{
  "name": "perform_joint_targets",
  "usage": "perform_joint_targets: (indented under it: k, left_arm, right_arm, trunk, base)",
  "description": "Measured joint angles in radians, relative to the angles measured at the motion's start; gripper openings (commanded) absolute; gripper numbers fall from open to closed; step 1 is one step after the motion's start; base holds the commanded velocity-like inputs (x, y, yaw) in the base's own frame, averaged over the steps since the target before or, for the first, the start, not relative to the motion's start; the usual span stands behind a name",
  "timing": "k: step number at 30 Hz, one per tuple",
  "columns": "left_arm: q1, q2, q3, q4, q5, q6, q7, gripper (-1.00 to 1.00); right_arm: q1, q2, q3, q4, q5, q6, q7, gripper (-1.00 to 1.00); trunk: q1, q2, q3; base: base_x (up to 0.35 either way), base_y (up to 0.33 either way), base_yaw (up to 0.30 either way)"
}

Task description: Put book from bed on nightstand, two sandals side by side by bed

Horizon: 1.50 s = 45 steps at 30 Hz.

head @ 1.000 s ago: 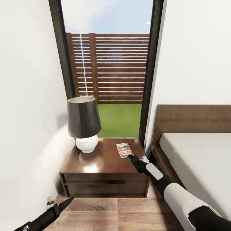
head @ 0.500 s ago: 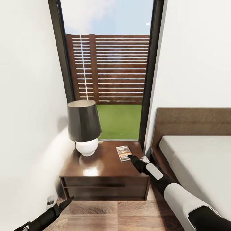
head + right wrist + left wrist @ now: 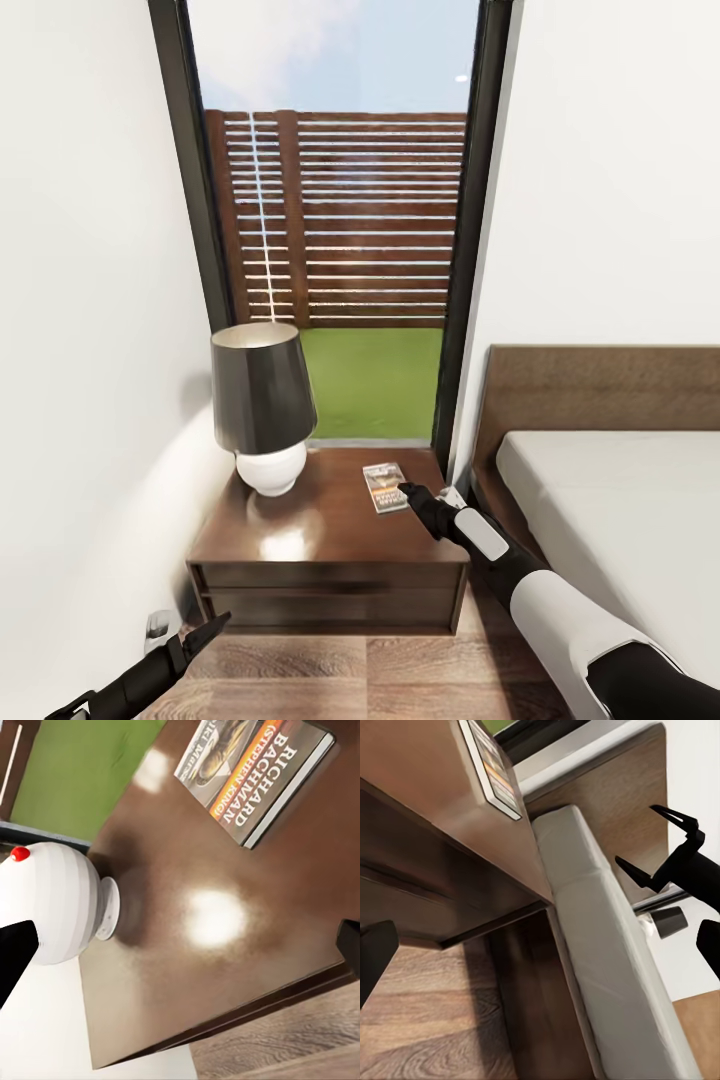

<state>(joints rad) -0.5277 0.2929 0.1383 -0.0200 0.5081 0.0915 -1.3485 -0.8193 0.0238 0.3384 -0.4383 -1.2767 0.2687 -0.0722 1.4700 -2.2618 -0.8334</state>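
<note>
The bedroom's grey-brown plank floor (image 3: 330, 680) ran along the foot of a white wall, and low over it, nearest the camera, the left gripper (image 3: 205, 632) hung with its dark fingers spread wide apart. Beyond it stood the nightstand (image 3: 330, 585), glossy dark brown with two drawers. The right gripper (image 3: 405, 490) reached over the nightstand's right part with its tip just beside the near edge of the book (image 3: 383, 486); in the left wrist view its two fingers stood spread apart, holding nothing. The book lay flat on the nightstand top, and the right wrist view showed its cover (image 3: 255, 772) with white lettering "RICHARD BACHMAN" and, on an orange band, "STEPHEN KING". Left of it stood the lamp (image 3: 262, 405), dark-shaded on a round white base. To the right lay the bed (image 3: 620, 500), light-grey mattress against a brown headboard. Farthest, the black-framed window (image 3: 340, 220) showed grass and a slatted brown fence.
</note>
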Motion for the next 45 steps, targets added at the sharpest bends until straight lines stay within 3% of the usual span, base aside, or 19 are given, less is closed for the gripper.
perform_joint_targets:
  k: [15, 29, 45]
  left_arm:
    - [0.000, 0.000, -0.001, 0.000, 0.000, -0.001, 0.003, 1.00]
    - [0.000, 0.000, -0.002, 0.000, -0.002, -0.001, 0.005, 1.00]
    - [0.000, 0.000, -0.003, 0.000, -0.002, -0.001, 0.007, 1.00]
  right_arm:
    - [0.001, 0.000, -0.001, 0.000, 0.000, -0.002, 0.004, 1.00]
    - [0.001, 0.000, -0.003, 0.008, 0.000, -0.002, 0.090, 1.00]
    - [0.001, 0.000, -0.002, 0.010, 0.001, -0.002, 0.105, 1.00]
  trunk:
    - [-0.058, 0.105, 0.047]
    - [-0.111, 0.203, 0.091]
    - [-0.173, 0.315, 0.141]
  base:
    - [0.000, 0.000, 0.000]
    - [0.000, 0.000, 0.000]
    - [0.000, 0.000, 0.000]
